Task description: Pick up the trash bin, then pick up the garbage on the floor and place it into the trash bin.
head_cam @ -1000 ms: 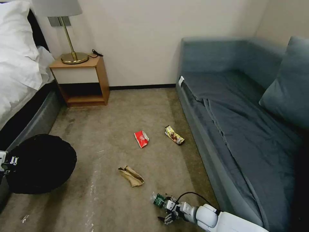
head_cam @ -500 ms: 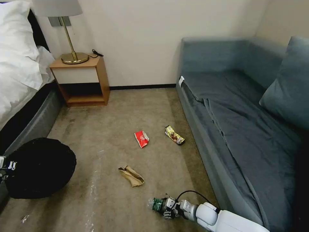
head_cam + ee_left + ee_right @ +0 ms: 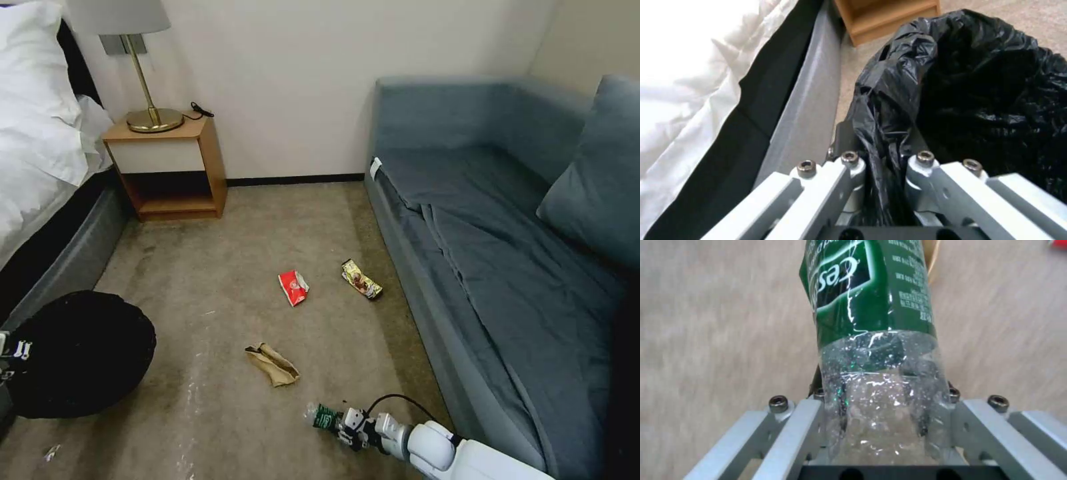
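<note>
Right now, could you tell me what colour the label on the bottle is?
Green with white lettering, clearest in the right wrist view on the bottle.

The trash bin (image 3: pixel 83 353) at eight o'clock in the head view has its white body hidden under the black bag (image 3: pixel 978 83). The left gripper (image 3: pixel 10 353) is cut off by that view's left edge. The bottle (image 3: pixel 871 323) runs past the right wrist view's top edge, its cap unseen and its label print partly unreadable.

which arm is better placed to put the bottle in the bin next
Right. The right gripper already clamps the bottle, while the left gripper is busy pinching the trash bin by its bag.
</note>
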Robot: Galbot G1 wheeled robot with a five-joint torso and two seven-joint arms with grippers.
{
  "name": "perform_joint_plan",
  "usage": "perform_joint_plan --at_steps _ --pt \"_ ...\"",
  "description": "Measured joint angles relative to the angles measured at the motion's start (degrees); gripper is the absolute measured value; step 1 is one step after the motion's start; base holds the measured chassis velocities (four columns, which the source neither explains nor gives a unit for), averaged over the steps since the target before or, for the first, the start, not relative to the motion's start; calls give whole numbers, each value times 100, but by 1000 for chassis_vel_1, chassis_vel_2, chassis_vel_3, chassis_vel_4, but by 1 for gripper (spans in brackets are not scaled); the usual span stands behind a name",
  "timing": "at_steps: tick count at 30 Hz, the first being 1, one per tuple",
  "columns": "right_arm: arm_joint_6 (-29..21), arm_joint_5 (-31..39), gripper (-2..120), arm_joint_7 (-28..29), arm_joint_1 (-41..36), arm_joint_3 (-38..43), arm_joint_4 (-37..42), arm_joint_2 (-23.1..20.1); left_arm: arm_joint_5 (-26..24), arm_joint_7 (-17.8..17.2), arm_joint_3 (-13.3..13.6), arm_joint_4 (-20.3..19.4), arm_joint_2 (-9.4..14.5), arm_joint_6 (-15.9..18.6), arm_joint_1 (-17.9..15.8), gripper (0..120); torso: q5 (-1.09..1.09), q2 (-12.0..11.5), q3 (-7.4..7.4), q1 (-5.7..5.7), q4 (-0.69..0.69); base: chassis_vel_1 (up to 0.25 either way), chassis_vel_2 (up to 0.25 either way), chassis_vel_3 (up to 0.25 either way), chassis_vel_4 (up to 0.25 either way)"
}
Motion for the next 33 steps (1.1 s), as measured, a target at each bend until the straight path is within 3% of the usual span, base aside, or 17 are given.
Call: perform_joint_plan --at_steps 6,9,15,17,24,25,26,28,33 --pt "-33 -35 24 2 301 199 890 -150 20 6 27 -114 -49 16 20 7 0 0 0 0 1 0 0 0 0" --pt "-216 327 24 44 753 102 1559 -197 20 31 90 -272 -90 41 15 7 0 0 0 0 1 0 0 0 0" --pt "-429 739 24 147 1174 -66 2005 -145 19 46 245 -442 -132 84 -84 7 -1 0 0 0 2 0 0 0 0" --pt "-661 1102 24 291 1558 -330 2235 45 18 49 470 -607 -150 137 -273 7 0 0 0 0 1 0 0 0 0" --pt "-719 1329 24 423 1974 -650 1986 509 16 37 709 -790 -162 203 -425 7 0 0 0 0 -1 0 0 0 0" --pt "-722 1411 24 469 2186 -800 1788 833 21 30 771 -841 -202 218 -453 7 -2 0 0 0 -1 0 0 0 0" --pt "-722 1411 24 469 2186 -800 1788 833 21 30 771 -841 -202 218 -453 7 -2 0 0 0 -1 0 0 0 0" --pt "-722 1577 24 578 2521 -1004 1454 1431 28 25 825 -889 -256 224 -496 7 -1 0 0 0 2 0 0 0 0" --pt "-670 1699 24 651 2845 -1228 952 1998 29 47 844 -915 -307 221 -508 7 -2 0 0 0 3 0 0 0 0"
